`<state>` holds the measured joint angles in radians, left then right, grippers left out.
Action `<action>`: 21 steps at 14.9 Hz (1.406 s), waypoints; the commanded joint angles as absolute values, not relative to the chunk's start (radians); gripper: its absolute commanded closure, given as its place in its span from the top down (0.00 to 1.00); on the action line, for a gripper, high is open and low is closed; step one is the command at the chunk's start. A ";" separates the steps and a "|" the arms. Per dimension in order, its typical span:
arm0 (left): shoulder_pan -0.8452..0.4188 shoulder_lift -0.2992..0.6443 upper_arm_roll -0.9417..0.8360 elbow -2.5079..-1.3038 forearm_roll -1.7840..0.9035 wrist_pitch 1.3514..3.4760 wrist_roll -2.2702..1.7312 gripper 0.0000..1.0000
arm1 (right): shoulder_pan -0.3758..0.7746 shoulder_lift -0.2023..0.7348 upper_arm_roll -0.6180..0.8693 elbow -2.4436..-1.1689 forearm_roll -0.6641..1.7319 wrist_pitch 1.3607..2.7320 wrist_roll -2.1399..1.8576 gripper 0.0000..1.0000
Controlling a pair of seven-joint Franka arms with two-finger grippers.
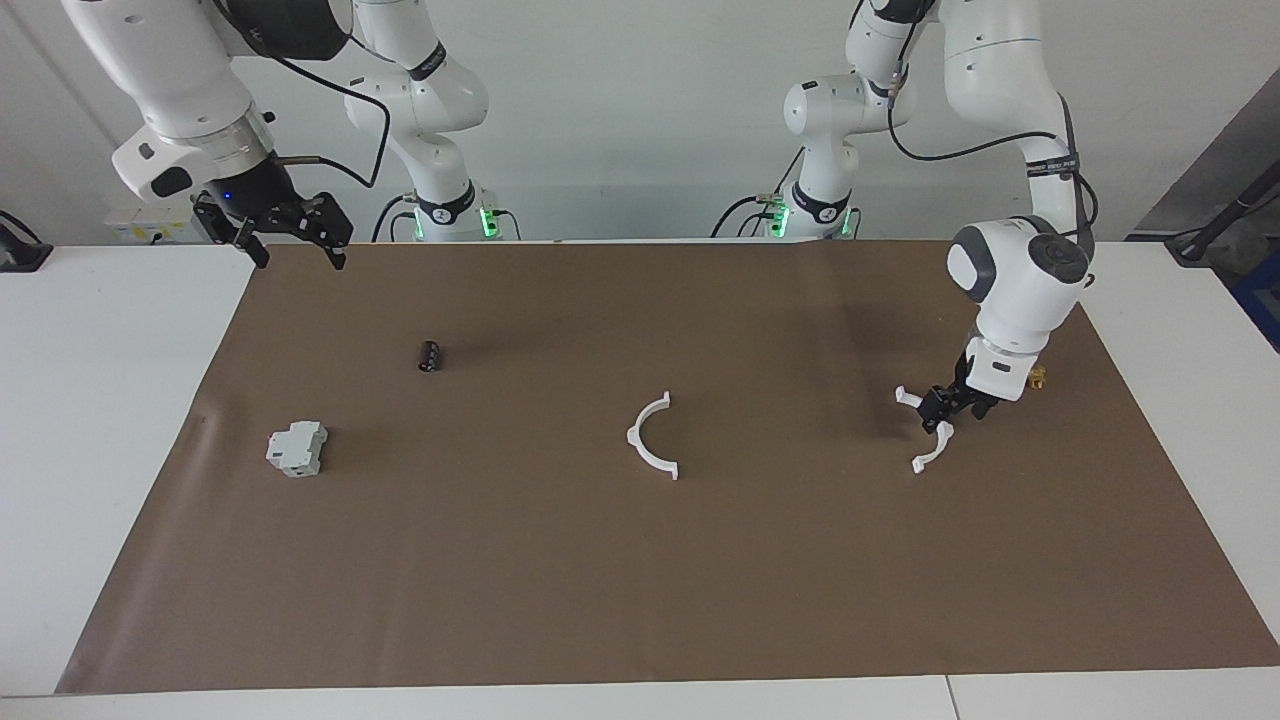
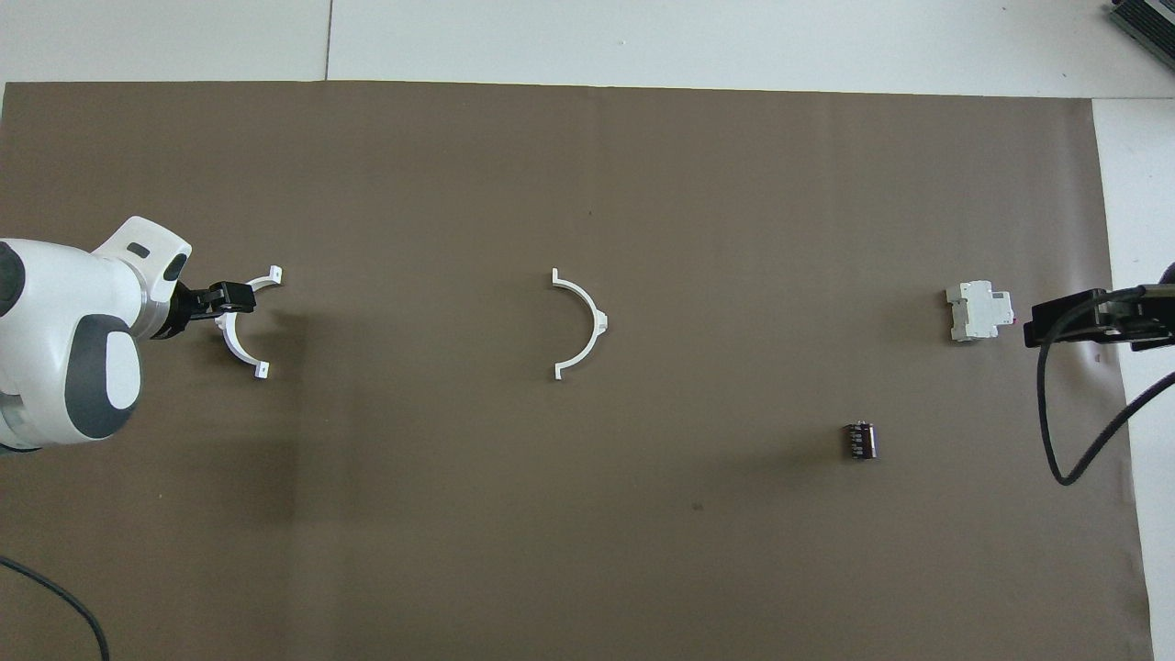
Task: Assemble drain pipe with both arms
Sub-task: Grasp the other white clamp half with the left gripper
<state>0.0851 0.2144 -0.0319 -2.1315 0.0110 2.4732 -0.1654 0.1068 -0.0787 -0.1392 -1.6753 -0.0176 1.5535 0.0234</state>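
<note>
The drain pipe lies as two separate white half-rings on the brown mat. One half-ring (image 1: 655, 442) is at the mat's middle, also in the overhead view (image 2: 587, 321). The other half-ring (image 1: 928, 457) lies toward the left arm's end, also in the overhead view (image 2: 240, 353). My left gripper (image 1: 938, 412) is down at the middle of this half-ring's arc and covers part of it; it also shows in the overhead view (image 2: 231, 297). My right gripper (image 1: 292, 250) is open and empty, raised over the mat's edge at the right arm's end.
A grey blocky device (image 1: 297, 448) and a small dark cylinder (image 1: 430, 356) lie toward the right arm's end. A small red-and-yellow valve (image 1: 1038, 377) sits beside the left arm's wrist. The brown mat (image 1: 640, 580) covers most of the white table.
</note>
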 commanded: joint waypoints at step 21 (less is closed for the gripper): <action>0.095 0.249 -0.029 -2.149 0.025 2.519 0.037 1.00 | 0.101 -0.097 -0.124 -1.683 -0.043 1.546 0.002 1.00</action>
<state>0.0867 0.2480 -0.0274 -2.1324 0.0137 2.4968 0.0330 0.1112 -0.0810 -0.1276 -1.6747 -0.0501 1.5517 0.0234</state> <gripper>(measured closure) 0.000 0.000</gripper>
